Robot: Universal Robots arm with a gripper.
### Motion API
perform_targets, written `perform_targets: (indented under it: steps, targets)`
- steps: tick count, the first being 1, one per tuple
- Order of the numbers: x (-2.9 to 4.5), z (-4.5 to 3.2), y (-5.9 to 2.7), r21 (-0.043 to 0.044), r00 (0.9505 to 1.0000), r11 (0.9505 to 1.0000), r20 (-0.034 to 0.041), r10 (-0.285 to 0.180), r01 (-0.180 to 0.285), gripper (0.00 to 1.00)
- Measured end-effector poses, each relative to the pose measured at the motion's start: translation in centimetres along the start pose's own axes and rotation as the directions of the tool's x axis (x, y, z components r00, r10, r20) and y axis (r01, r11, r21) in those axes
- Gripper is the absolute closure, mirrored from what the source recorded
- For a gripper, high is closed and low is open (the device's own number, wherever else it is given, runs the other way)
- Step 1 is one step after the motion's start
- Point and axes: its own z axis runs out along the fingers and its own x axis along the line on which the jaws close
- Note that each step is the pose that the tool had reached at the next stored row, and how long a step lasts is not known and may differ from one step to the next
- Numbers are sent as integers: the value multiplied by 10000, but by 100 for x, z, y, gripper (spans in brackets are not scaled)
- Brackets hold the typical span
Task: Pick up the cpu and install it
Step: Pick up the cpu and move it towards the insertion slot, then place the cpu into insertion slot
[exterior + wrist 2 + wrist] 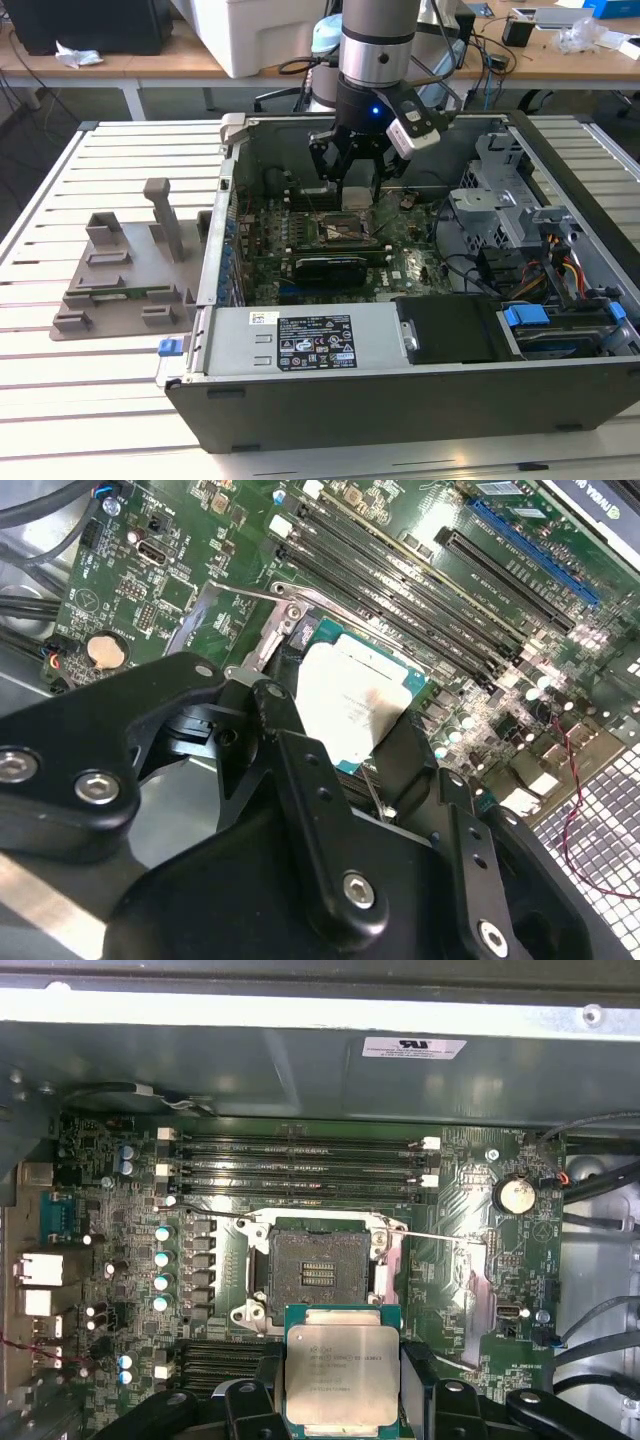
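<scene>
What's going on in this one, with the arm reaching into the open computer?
The robot arm's gripper is down inside the open computer case, holding the cpu by its edges, metal top facing the wrist cameras. In the first wrist view, the socket on the motherboard is open and empty, and the chip is close to it but not seated. So the cpu is picked up and not yet installed.

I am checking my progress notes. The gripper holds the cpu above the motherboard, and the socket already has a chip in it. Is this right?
One point is wrong. The socket has no chip in it: the first wrist view shows its contact field bare. The rest stands: the gripper holds the cpu above the motherboard, with the jaws shut on its sides.
</scene>
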Motion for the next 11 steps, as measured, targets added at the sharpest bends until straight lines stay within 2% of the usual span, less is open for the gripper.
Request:
perform_targets:
  steps: [9, 11]
  targets:
    - [0, 1, 0, -1, 10000, 10000, 1, 3, -3, 45]
    - [0, 2, 0, -10, 9988, 9988, -8, 482, -482, 45]
